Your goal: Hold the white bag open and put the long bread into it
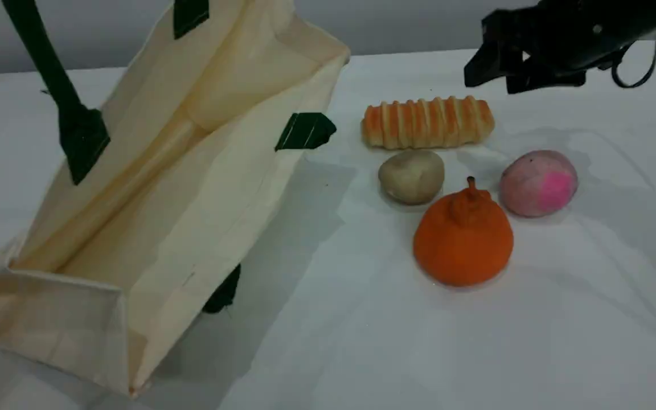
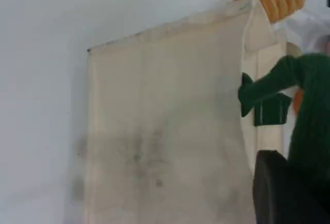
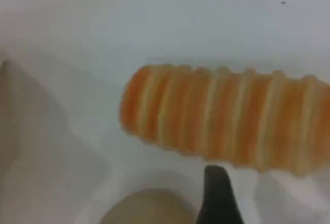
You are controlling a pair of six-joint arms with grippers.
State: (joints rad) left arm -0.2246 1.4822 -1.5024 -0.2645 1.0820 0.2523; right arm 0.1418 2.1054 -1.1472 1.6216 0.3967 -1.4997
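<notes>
White cloth covered the surface, and nearest the camera lay a folded side end of the white bag, which slanted up and away on the left, its mouth gaping toward the camera. Its dark green handle rose out of the top edge; the left wrist view showed that handle beside a dark fingertip of the left claw, which was clenched, seemingly on the handle. Right of the bag sat an orange pear-shaped fruit, then a beige lump and a pink ball. Just behind them lay the long bread, crosswise on the surface. Farther back, the right claw hung released above it, grasping nothing.
</notes>
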